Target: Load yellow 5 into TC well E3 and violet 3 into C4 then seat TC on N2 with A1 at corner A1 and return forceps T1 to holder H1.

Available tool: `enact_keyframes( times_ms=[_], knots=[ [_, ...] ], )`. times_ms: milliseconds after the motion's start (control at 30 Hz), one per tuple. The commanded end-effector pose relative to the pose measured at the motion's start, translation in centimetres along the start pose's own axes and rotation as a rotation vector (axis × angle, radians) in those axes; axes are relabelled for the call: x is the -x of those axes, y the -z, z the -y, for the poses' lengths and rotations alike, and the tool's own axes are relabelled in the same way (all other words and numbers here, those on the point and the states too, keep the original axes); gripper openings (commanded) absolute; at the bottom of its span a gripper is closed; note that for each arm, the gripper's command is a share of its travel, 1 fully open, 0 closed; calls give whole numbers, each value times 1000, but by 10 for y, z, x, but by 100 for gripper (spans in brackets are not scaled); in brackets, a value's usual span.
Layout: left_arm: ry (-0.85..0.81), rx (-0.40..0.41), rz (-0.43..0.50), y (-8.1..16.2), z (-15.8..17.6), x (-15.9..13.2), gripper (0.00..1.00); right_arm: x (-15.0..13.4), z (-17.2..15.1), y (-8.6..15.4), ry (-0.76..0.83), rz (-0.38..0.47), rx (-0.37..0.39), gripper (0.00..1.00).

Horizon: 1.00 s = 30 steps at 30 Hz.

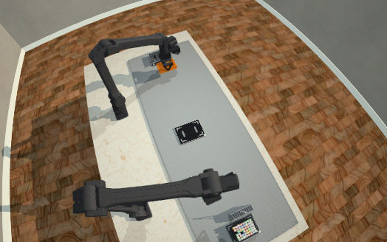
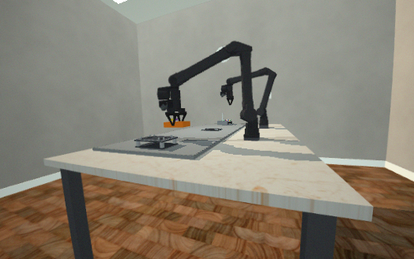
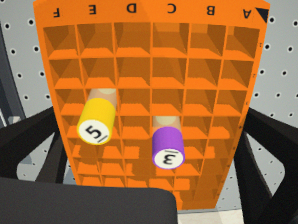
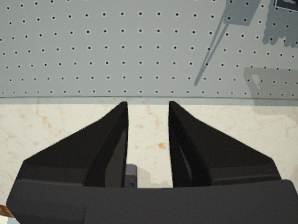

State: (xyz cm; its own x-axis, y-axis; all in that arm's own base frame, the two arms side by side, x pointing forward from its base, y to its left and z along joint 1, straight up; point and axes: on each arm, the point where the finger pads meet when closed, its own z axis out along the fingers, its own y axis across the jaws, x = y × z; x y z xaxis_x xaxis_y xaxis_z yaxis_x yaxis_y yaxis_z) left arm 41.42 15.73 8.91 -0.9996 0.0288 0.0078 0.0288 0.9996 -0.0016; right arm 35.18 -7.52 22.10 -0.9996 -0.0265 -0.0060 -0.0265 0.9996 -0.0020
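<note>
Counter [image 1: 122, 158] [image 2: 237, 185] [image 4: 150, 150]: long, cream, stone-patterned top, dark legs. On it, a grey perforated board [image 1: 221, 147] [image 3: 20, 55] [image 4: 100, 50].

Two black jointed arms. The left arm [image 1: 129, 43] [image 2: 205, 65] reaches out over the board's end by the raised nest; the right arm [image 1: 155, 189] [image 2: 270, 84] extends over the opposite half.

Left hand [image 1: 168, 66] [image 2: 175, 120] [image 3: 148, 130]: clamped on the orange gridded tube carrier, a finger assembly at each long side. Right hand [image 2: 230, 103] [image 4: 149, 103]: fingers a little apart, nothing between them, raised above the counter near the board's edge.

Carrier TC, the orange one [image 1: 162, 68] [image 2: 177, 124] [image 3: 132, 107]: up in the air, just beside the raised nest in the top view, not seated. Printed letters run F to A along one end, black triangle at the A1 corner.

Black vial rack [image 1: 233, 234] full of many-coloured caps: far end of the board. Black flat nest [image 1: 189, 131] [image 2: 212, 129]: mid-board, bare of the carrier. Raised nest N2, dark plate on pale posts [image 1: 152, 57] [image 2: 156, 139]: unoccupied.

Grey slotted holder [image 1: 240, 212]: just beside the rack. Forceps too small to make out.

Yellow-capped vial 5 [image 3: 96, 121]: in E3. Violet-capped vial 3 [image 3: 168, 147]: in C4. Seating depth: cannot tell.
</note>
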Motion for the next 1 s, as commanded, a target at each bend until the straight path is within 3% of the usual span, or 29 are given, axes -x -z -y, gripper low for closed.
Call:
enact_keyframes(
  times_ms=[0, 967],
  knots=[
    [-2, 14, 40, 17, -18, 20, 0, 8, 3, 12, -14, 29, -6, 24],
    [-2, 16, 38, 17, -61, 19, 0, 8, 3, 12, -14, 29, -6, 24]
  ],
)
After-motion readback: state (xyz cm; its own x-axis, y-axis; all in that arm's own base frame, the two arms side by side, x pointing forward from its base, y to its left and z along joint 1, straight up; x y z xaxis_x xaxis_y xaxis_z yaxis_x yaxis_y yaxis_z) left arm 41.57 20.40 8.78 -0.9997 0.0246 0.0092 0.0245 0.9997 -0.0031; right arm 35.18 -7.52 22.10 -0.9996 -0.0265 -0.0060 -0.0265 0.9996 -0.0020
